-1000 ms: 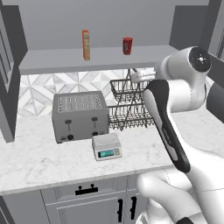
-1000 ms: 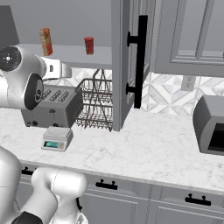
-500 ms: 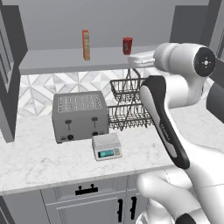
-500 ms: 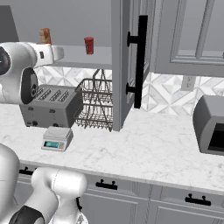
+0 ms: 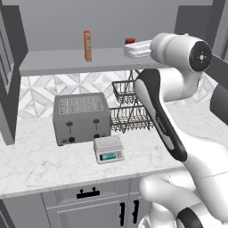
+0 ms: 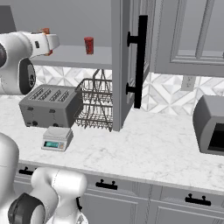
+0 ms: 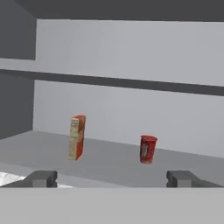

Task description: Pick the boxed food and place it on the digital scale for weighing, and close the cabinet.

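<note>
While the boxed food [image 7: 76,137] stood upright on the lower shelf [image 5: 67,62] of the open cabinet [image 6: 131,65], well apart from the red can [image 7: 148,149] to its side, the gripper [image 7: 112,178] hung in front of that shelf with its fingers [image 7: 41,178] spread wide and empty. The step in hand looked like the reach for the can; nothing was gripped yet, and in the hand view the carton sat off-centre, nearer one finger than the other, with the can closer to the middle. The next move would call for shifting the hand sideways until the can lay between the fingers, then advancing over the shelf edge without brushing the carton. Below, the digital scale [image 5: 108,149] waited bare on the worktop [image 5: 40,164] just in front of the toaster [image 5: 81,118], beside the wire rack [image 5: 129,109]. The cabinet door [image 6: 124,65] remained to be shut.
</note>
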You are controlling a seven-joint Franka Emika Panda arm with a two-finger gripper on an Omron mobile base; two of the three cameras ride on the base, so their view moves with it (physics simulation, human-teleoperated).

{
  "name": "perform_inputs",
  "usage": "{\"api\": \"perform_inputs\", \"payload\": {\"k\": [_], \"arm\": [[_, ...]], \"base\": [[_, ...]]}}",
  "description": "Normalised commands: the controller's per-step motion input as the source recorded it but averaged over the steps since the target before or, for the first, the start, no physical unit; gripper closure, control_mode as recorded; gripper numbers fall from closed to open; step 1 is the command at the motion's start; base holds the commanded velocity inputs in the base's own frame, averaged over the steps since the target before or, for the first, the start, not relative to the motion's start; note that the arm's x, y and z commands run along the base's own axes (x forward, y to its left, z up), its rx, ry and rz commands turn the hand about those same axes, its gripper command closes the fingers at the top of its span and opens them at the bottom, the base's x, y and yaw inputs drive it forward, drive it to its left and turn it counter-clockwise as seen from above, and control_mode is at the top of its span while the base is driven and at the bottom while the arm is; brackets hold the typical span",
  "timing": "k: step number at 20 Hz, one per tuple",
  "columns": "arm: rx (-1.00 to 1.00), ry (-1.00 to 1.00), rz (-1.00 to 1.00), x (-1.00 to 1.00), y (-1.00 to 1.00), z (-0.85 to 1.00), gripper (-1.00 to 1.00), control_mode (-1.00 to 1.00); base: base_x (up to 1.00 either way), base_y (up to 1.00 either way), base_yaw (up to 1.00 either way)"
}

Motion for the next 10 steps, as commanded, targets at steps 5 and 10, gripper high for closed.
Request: {"api": "perform_inputs", "payload": {"k": [5,10], "arm": [[0.0,0.31,0.0,0.21,0.23,0.07,-1.0,-1.0],[0.0,0.04,0.0,0.34,0.23,-0.07,-1.0,-1.0]], "base": [[0.0,0.0,0.0],[0.0,0.0,0.0]]}}
